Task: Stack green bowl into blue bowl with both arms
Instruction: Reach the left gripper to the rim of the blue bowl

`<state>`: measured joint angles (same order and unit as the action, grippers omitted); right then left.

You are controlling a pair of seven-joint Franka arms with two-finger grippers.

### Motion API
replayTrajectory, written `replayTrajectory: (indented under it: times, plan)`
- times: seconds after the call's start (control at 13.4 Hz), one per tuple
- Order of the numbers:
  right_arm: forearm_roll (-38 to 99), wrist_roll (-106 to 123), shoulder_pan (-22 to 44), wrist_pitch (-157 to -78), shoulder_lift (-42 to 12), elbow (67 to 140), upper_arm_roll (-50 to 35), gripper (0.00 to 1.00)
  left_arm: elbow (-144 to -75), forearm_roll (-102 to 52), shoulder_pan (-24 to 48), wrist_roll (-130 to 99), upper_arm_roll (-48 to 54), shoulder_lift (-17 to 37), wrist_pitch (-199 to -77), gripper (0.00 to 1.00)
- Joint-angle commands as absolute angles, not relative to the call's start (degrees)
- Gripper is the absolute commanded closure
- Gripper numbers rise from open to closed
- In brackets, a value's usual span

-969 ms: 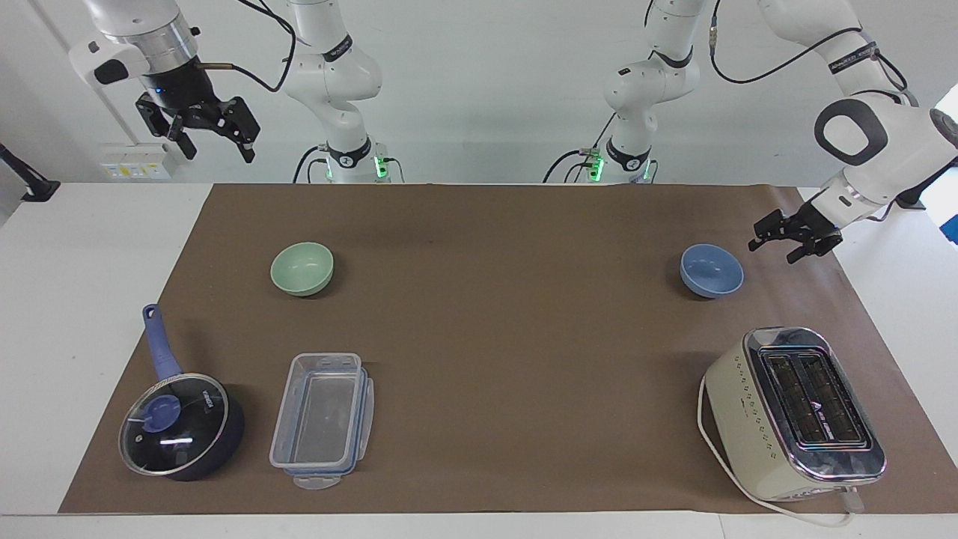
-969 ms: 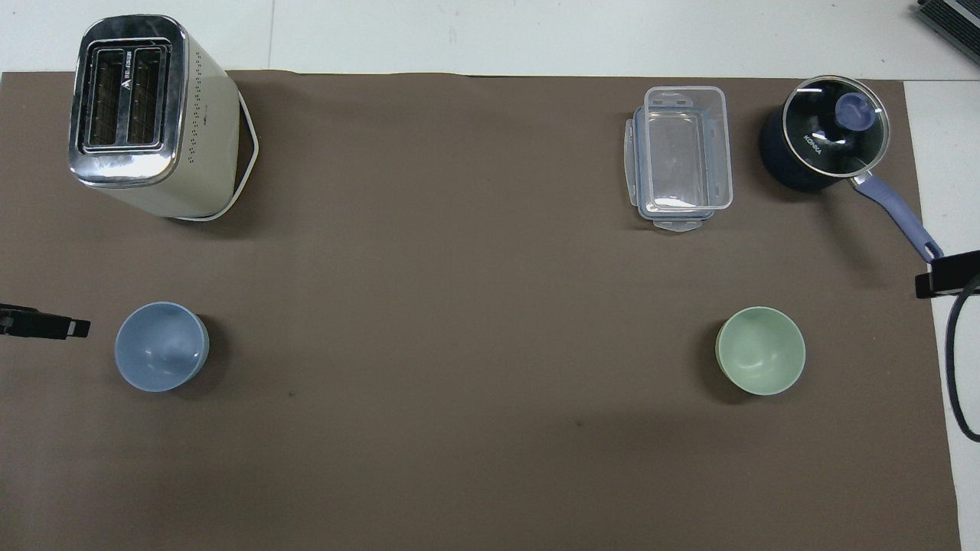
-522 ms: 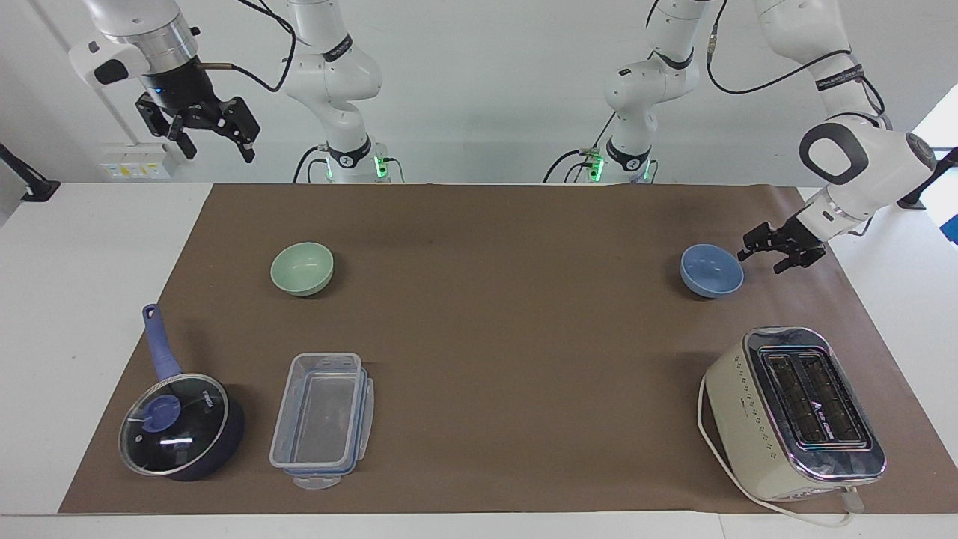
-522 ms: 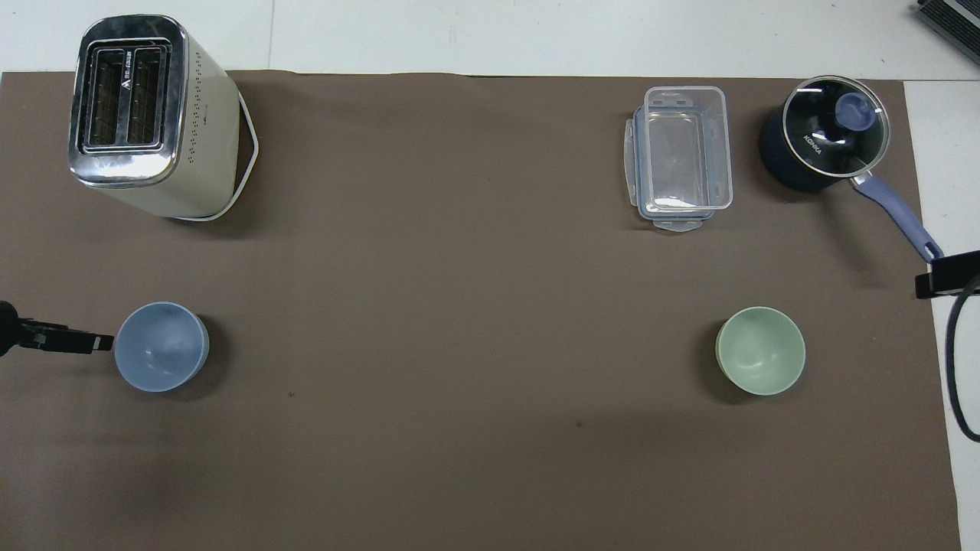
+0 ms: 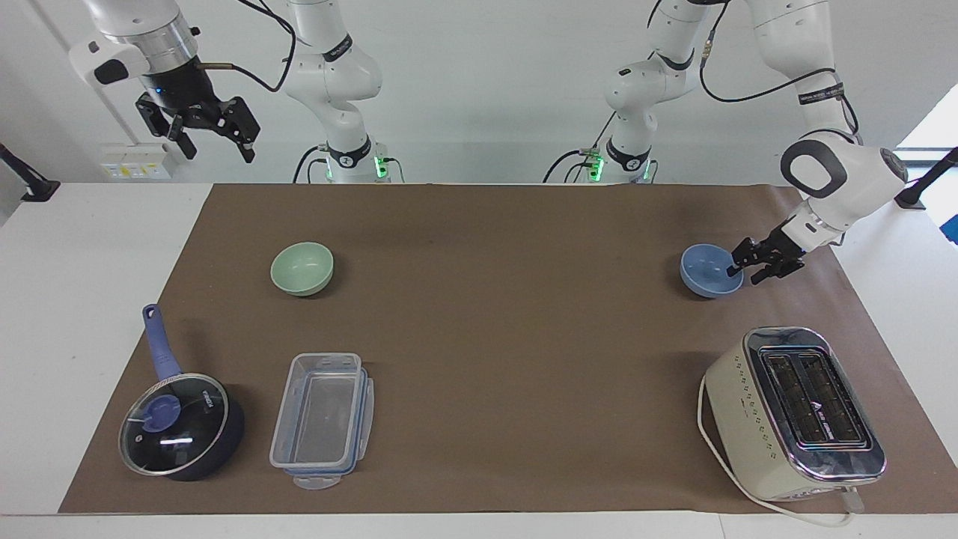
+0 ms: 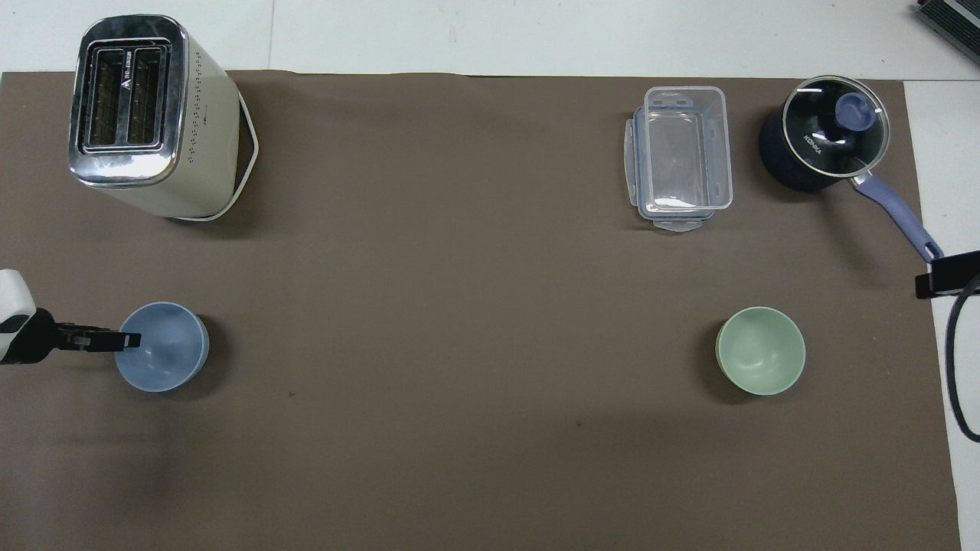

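Blue bowl: round, matte, toward the left arm's end of the brown-papered worktop; left tool straddles its rim, fingers apart (grip unclear). Green bowl: round, matte, toward the right arm's end. Right tool: raised, spread wide, empty.

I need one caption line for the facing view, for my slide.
Left gripper at the blue bowl rim; right gripper waits raised, open; green bowl untouched on the mat.

Left tool low, jaws apart, right tool raised, waiting
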<state>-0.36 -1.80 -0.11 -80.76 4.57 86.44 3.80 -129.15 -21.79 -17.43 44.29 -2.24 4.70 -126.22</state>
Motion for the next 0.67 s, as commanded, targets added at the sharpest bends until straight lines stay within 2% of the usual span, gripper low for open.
replayTrajectory:
  times: [0.0,0.07,0.37,0.6]
  plan:
    - [-0.6,-0.4,-0.5,-80.2,5.9,87.8,3.8,0.0,-131.7,-23.9,-16.2,45.2,-2.5,4.1,-129.2,0.75]
    - [-0.6,-0.4,-0.5,-80.2,5.8,87.8,3.8,0.0,-131.5,-24.3,-16.3,45.2,-2.5,4.0,-128.8,0.98]
    - [-0.6,-0.4,-0.5,-80.3,5.9,87.8,3.9,0.0,-131.0,-24.6,-16.2,45.6,-2.5,3.3,-125.3,1.0]
    - [-0.6,-0.4,-0.5,-80.3,6.0,88.1,3.9,0.0,-131.0,-24.6,-15.2,45.0,-2.5,0.3,-121.9,1.0]
